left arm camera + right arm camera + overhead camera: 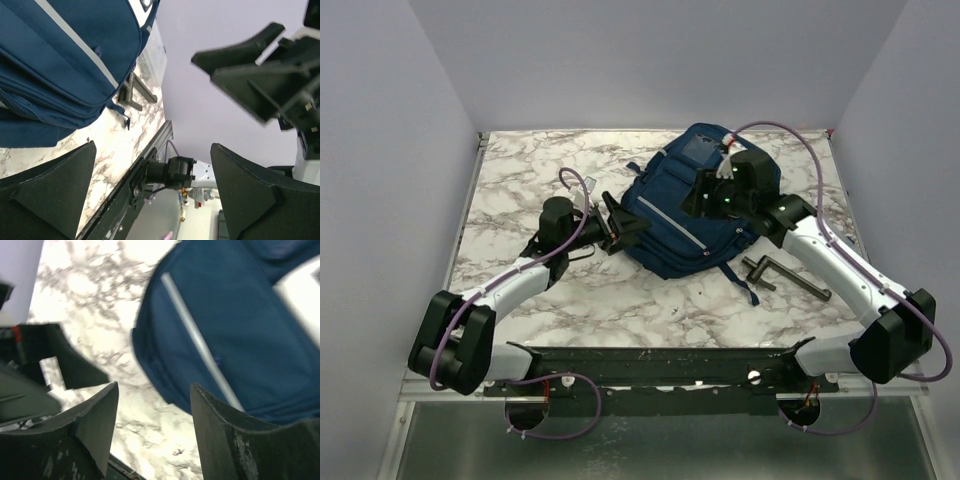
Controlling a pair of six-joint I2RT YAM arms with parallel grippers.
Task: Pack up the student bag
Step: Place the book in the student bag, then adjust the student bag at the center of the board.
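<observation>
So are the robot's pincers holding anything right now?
No. Both are open and empty: the left pincer beside the backpack, the right pincer above it.

This looks like a robotics lab test cell. 3 plain lilac walls (640,60) box in a marble-patterned surface (520,180). A left arm (510,285) and a right arm (840,265) are bolted to a black metal rail (660,365), with purple cables (800,135) looping from them.

One navy backpack (670,215), one dark metal tool (795,278) and one marble surface (520,180) are counted, and two hands: the left hand (620,226) and the right hand (706,200).
</observation>
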